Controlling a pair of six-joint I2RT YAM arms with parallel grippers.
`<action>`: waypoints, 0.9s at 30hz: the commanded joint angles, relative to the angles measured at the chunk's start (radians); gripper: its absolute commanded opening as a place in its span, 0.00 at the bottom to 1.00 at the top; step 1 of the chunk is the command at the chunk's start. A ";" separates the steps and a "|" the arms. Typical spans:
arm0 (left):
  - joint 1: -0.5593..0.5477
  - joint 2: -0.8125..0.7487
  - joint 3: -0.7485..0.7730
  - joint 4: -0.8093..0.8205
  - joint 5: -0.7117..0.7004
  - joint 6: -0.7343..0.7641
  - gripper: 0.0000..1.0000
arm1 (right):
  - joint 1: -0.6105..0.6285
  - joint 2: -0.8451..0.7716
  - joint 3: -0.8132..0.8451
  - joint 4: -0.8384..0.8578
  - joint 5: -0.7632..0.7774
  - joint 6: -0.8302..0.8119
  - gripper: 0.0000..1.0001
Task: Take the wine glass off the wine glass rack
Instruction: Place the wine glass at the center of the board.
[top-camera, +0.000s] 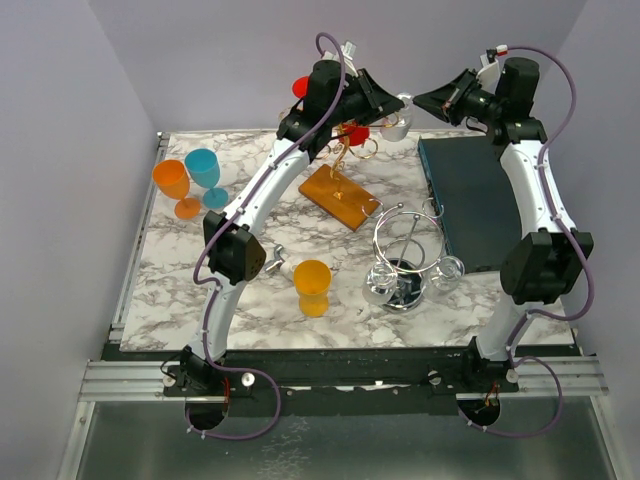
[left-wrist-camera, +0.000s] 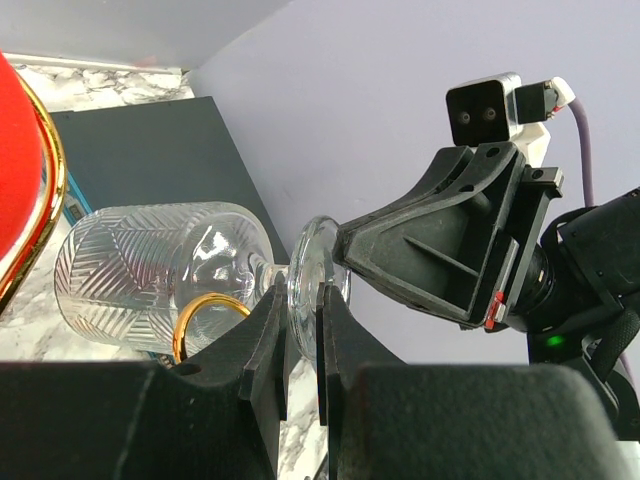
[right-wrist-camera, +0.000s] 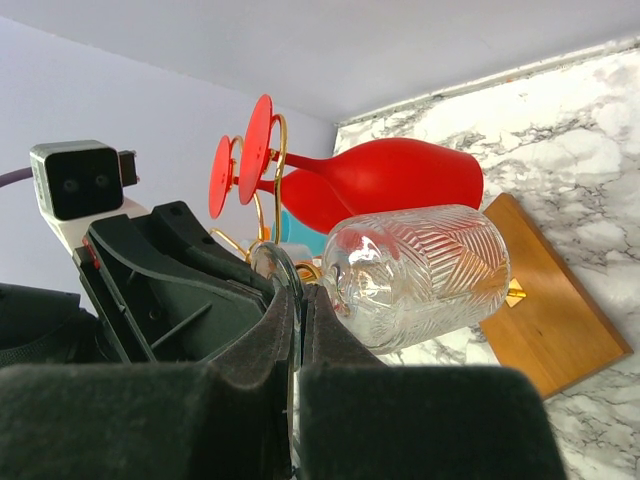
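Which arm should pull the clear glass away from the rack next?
Left, probably: its jaws straddle and grip the wine glass by its foot; the right jaws are shut, only meeting the foot's edge.

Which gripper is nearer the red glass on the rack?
Left. The left gripper is beside the red glass, clamped on the clear glass's foot; the right gripper is farther right, across that foot.

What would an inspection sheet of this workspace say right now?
Surface: marble table, no spills seen.
Job's things: clear wine glass held upside down, gold loop near its stem; wooden-based rack carries red glasses.
Clutter: orange goblet, blue goblet, yellow cup, chrome rack, dark box.
Hands: left hand shut on the glass's foot; right hand shut, tips at that foot.
Cables: purple cables along both arms, no snag seen.
Surroundings: lilac walls, nothing else seen.
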 joint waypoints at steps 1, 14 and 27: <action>-0.066 -0.079 -0.001 0.053 0.091 0.015 0.00 | 0.014 -0.047 0.002 0.009 0.045 -0.007 0.01; -0.071 -0.070 0.012 0.055 0.102 0.003 0.00 | 0.013 -0.066 0.010 -0.019 0.063 -0.024 0.00; -0.064 -0.033 0.028 0.077 0.124 -0.072 0.00 | 0.004 -0.024 0.014 -0.007 0.000 -0.014 0.03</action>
